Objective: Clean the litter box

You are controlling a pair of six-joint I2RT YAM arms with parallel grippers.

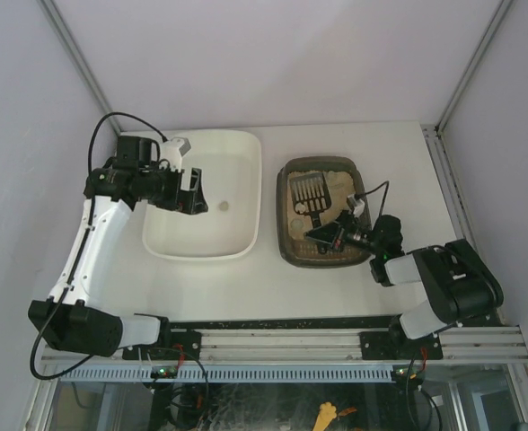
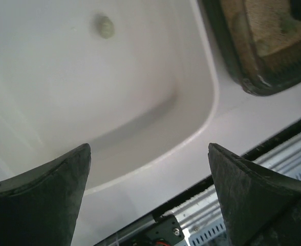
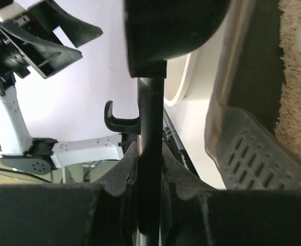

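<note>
The litter box (image 1: 286,242), a dark tray of beige litter, sits right of centre. A dark slotted scoop (image 1: 311,191) is held up with its head above the litter. My right gripper (image 1: 335,233) is over the box's near end, shut on the scoop's handle (image 3: 150,148), which runs straight up between the fingers. The box's wall (image 3: 242,138) and litter (image 3: 296,77) show at the right of that view. My left gripper (image 1: 190,192) is open and empty over the left side of the white tub (image 1: 246,153). Its fingers (image 2: 48,195) frame the tub's near rim (image 2: 201,128).
A small pale lump (image 1: 224,205) lies on the tub's floor and also shows in the left wrist view (image 2: 104,25). The litter box corner (image 2: 258,82) is at the upper right there. The aluminium rail (image 1: 282,341) runs along the near table edge.
</note>
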